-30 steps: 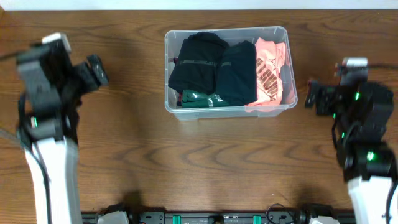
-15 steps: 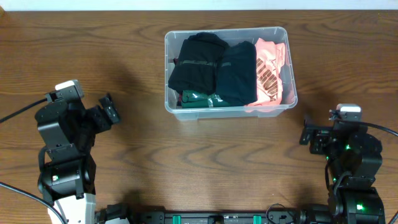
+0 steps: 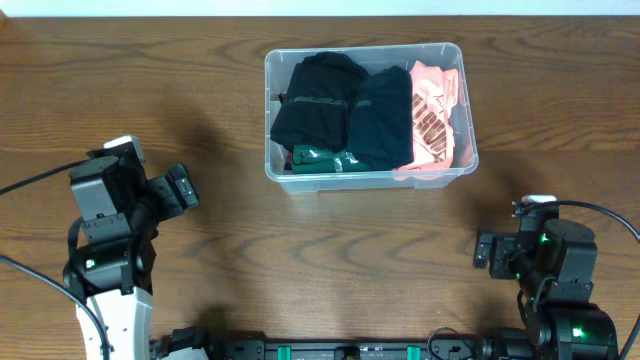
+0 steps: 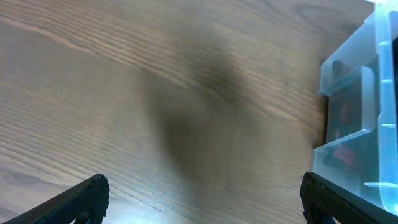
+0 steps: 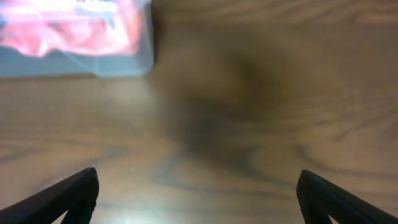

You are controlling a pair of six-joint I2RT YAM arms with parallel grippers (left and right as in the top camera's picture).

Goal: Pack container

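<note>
The clear container (image 3: 272,60) stands at the back middle of the table and holds folded clothes: a black piece (image 3: 315,95), a dark green piece (image 3: 380,115) and a pink piece (image 3: 432,115). Its corner shows in the left wrist view (image 4: 367,118) and in the right wrist view (image 5: 81,59). My left gripper (image 3: 182,188) is open and empty, well above the table at the front left, well apart from the container; its fingers show in the left wrist view (image 4: 202,196). My right gripper (image 3: 486,250) is open and empty at the front right, and shows in its wrist view (image 5: 199,196).
The wooden table (image 3: 330,250) stretches between the two arms. A black rail (image 3: 350,350) with green parts runs along the front edge. A cable (image 3: 30,182) trails from the left arm.
Both arms have drawn back from beside the container toward the front edge of the table and lowered. Both grippers stay open and empty. The container has not moved.
</note>
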